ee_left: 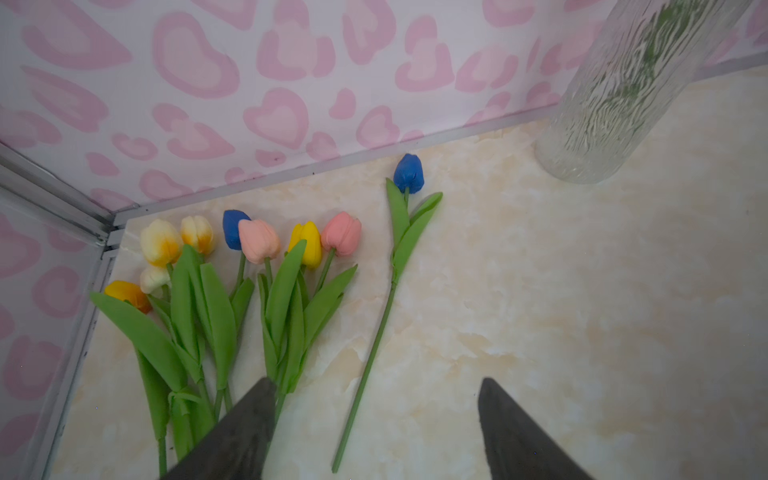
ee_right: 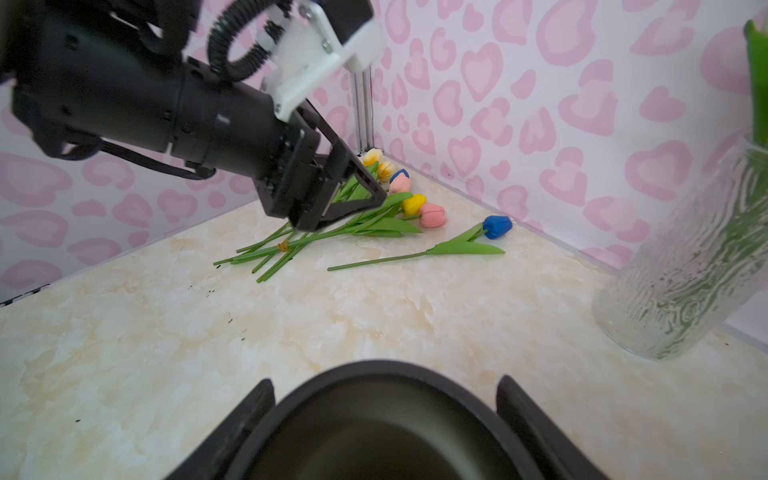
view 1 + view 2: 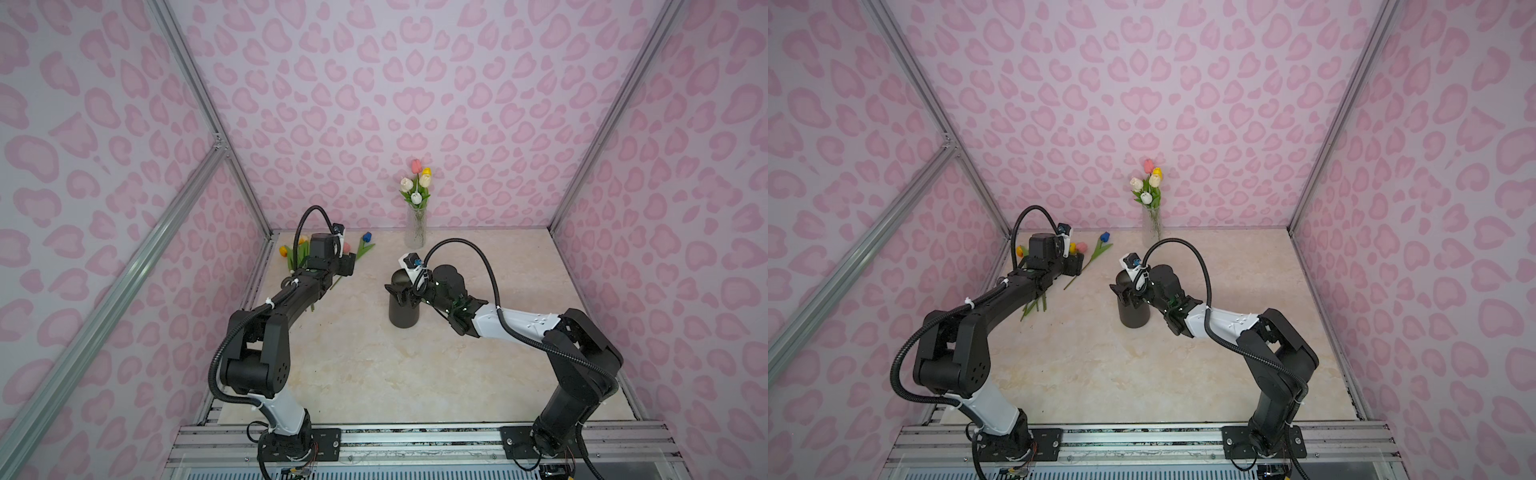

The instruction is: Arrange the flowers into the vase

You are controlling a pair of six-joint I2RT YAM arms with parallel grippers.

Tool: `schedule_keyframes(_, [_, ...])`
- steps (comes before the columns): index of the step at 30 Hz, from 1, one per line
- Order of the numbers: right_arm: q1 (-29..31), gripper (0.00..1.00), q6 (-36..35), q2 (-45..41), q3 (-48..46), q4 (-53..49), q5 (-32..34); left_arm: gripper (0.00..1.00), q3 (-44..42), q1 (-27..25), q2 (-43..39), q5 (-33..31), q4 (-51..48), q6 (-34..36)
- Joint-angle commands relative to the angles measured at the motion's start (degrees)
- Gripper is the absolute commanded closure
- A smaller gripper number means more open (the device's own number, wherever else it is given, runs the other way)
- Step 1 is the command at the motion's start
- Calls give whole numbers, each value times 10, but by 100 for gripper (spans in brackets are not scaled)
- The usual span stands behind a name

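Note:
A single blue tulip (image 1: 409, 172) lies on the marble table, its long stem lying below the open fingers of my left gripper (image 1: 376, 382), which do not touch it. Beside it, in the back left corner, lies a bunch of flowers (image 1: 249, 270) with yellow, cream, pink and blue heads. In both top views this gripper (image 3: 347, 266) hovers low over them. My right gripper (image 2: 385, 380) is shut on the rim of an empty black cylindrical vase (image 2: 386, 370) standing mid-table (image 3: 403, 311). A clear glass vase (image 3: 415, 228) at the back wall holds several tulips (image 3: 417, 183).
Pink-patterned walls with aluminium posts (image 3: 232, 166) close in the table on three sides. The bunch lies tight against the left wall and back corner (image 1: 112, 224). A metal rail (image 3: 415, 436) with both arm bases runs along the front edge.

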Motion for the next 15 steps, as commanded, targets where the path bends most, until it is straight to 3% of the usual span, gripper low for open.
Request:
schedule_keyframes(1, [3,57,21,7,2,91,-24,24,45,-3,41,-3,-73,17])
schedule_keyframes(6, [3,53,32,8,-2,100,-28,27,104,-8,98,-22,-115,34])
schedule_keyframes(15, [1,24,25,7,4,86,-33,30,185,-15,179,-38,-180,48])
